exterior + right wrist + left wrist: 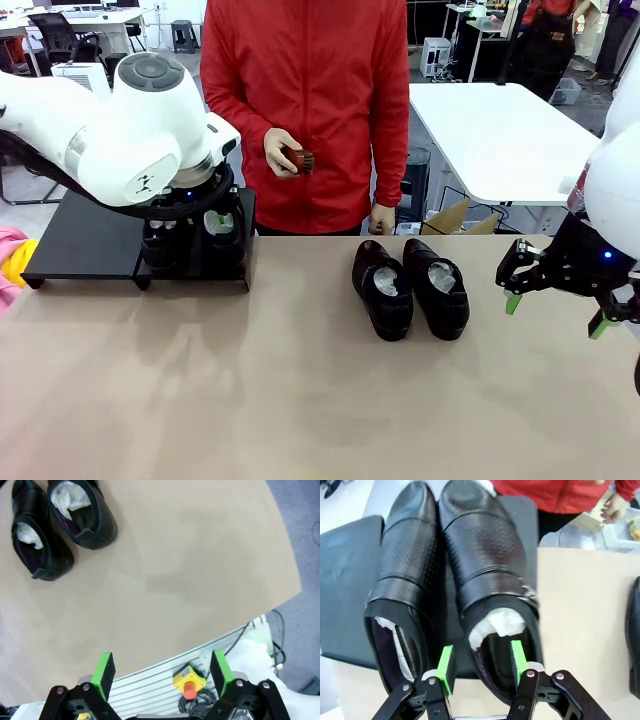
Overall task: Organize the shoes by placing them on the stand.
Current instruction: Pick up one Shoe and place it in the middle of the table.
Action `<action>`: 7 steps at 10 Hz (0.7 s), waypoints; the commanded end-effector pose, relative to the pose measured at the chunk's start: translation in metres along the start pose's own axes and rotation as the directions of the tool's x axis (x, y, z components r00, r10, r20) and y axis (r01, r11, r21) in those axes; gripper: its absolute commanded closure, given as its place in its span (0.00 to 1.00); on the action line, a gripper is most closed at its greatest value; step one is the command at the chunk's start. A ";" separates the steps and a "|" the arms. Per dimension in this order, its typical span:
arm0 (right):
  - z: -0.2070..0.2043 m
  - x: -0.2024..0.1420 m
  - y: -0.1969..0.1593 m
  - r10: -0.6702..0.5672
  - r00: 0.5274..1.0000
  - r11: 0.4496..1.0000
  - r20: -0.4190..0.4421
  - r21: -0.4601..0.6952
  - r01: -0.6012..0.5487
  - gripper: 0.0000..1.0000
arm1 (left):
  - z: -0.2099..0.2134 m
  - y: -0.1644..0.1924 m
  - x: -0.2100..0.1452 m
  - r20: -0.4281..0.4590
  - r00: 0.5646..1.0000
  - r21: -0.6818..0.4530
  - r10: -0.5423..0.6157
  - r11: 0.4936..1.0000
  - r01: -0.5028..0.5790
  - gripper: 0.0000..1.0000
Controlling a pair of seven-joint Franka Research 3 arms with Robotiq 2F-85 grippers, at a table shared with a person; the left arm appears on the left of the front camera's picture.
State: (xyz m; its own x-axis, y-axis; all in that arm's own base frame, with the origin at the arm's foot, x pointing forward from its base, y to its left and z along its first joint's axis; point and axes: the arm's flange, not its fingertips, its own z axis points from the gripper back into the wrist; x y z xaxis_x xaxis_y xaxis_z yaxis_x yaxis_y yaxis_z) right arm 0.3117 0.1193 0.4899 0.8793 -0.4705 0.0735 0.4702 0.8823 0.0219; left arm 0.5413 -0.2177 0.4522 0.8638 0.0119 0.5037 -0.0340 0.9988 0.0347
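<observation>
Two glossy black shoes (160, 245) (225, 235) stand side by side on the right section of the low black stand (85, 240), toes pointing at the person. In the left wrist view my left gripper (482, 665) is open and straddles the inner heel wall of the right-hand shoe (485, 565). One green pad sits between the shoes and the other inside the opening, by the white paper. Its neighbour (402, 570) stands to the left. Two more shoes (385, 290) (437, 287) stand on the table's middle. My right gripper (555, 312) hovers open at the right, holding nothing.
The person in red stands at the far edge holding a small brown brush (298, 160). The stand's left section (345, 580) is bare. A pink and yellow item (12, 265) lies at the left edge. Below my right gripper (162, 672) runs the table's near edge with a yellow button box (189, 682).
</observation>
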 end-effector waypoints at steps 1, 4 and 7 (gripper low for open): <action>0.002 0.001 0.001 0.014 1.000 1.000 -0.001 0.003 -0.014 0.00 | 0.051 -0.023 -0.006 0.157 0.981 0.053 -0.118 0.992 0.111 0.42; 0.002 0.001 0.001 0.014 1.000 1.000 -0.001 0.003 -0.014 0.00 | 0.113 -0.040 -0.034 0.286 0.924 0.062 -0.253 0.967 0.246 0.42; 0.002 0.001 0.001 0.014 1.000 1.000 -0.001 0.003 -0.014 0.00 | 0.155 -0.039 -0.062 0.054 0.874 -0.114 -0.484 0.866 0.487 0.42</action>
State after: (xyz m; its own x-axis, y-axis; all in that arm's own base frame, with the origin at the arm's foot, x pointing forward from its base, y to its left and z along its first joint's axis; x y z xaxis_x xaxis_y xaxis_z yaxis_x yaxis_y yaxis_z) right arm 0.3118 0.1193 0.4899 0.8794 -0.4705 0.0734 0.4702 0.8823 0.0218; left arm 0.4198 -0.2877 0.5395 0.7019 -0.3777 0.6039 0.3295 0.9238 0.1948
